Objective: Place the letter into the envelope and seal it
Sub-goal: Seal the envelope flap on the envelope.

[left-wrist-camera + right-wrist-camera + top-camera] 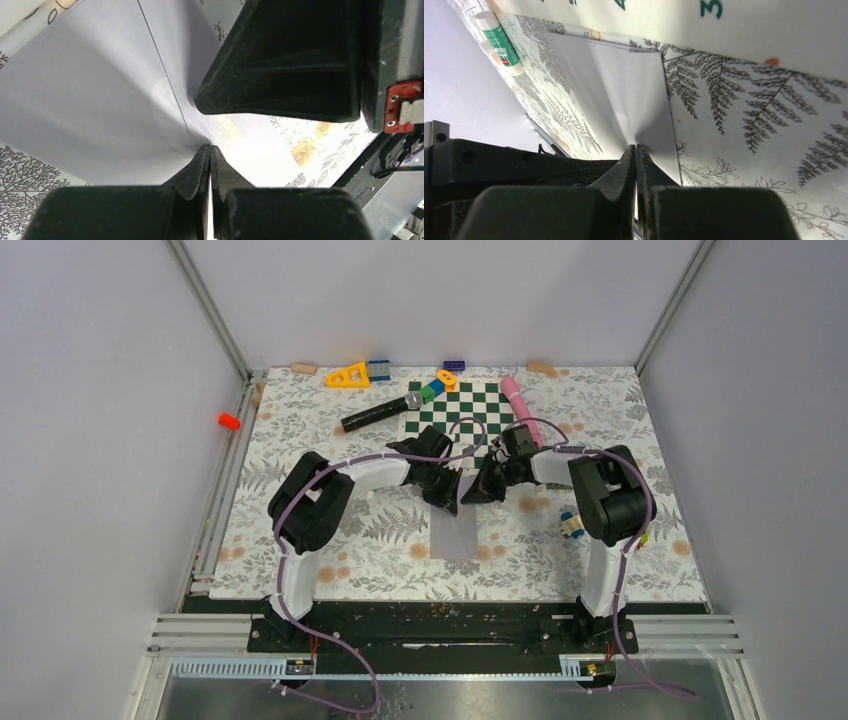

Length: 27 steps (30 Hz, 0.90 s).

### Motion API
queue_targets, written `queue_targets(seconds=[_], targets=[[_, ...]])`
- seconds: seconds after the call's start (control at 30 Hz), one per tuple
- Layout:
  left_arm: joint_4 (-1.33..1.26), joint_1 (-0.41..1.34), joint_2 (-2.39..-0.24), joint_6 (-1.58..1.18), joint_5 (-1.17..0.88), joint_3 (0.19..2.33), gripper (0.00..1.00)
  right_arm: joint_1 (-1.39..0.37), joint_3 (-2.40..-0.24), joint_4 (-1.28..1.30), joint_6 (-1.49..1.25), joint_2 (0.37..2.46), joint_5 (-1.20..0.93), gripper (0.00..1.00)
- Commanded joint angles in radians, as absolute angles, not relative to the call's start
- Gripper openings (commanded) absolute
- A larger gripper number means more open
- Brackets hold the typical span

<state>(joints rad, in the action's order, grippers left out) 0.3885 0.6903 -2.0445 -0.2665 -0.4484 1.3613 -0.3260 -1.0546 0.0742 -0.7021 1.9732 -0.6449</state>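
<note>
The envelope (pixel 455 532) lies flat in the middle of the surface (pixel 330 540), just near of the checkered mat (pixel 465 412), with its far end under the two arms. The left pincer (pixel 447 490) and the right pincer (pixel 487 483) meet there almost tip to tip. Each is fully closed, with a pinch of the envelope's paper between its tips. That paired grip at one end looks like a way to lift or part a layer, probably the flap or the mouth, while the rest lies flat. The overhead view gives the layout but hides the contact under the dark fingers. The left wrist view shows the paper drawn up in a pucker to the closed tips, with a straight fold line across it. The right wrist view adds a glue stick (pixel 499 42) off to one side and a second paper edge at the end away from the tips. Whether that edge is the letter I cannot tell.
</note>
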Motion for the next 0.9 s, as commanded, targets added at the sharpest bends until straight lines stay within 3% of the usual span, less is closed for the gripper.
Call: queue_targets(seconds=[0.0,0.87], targets=[[0.426,0.704,-2.071,-0.242,-0.393,1.360,0.00,-0.318,-1.091,0.119,-0.699,1.958,-0.538,0.00],[0.437,0.712,-2.083,-0.248,-0.378,1.367,0.00,-0.392,-1.174,0.242,-0.599,2.012,-0.553,0.00]])
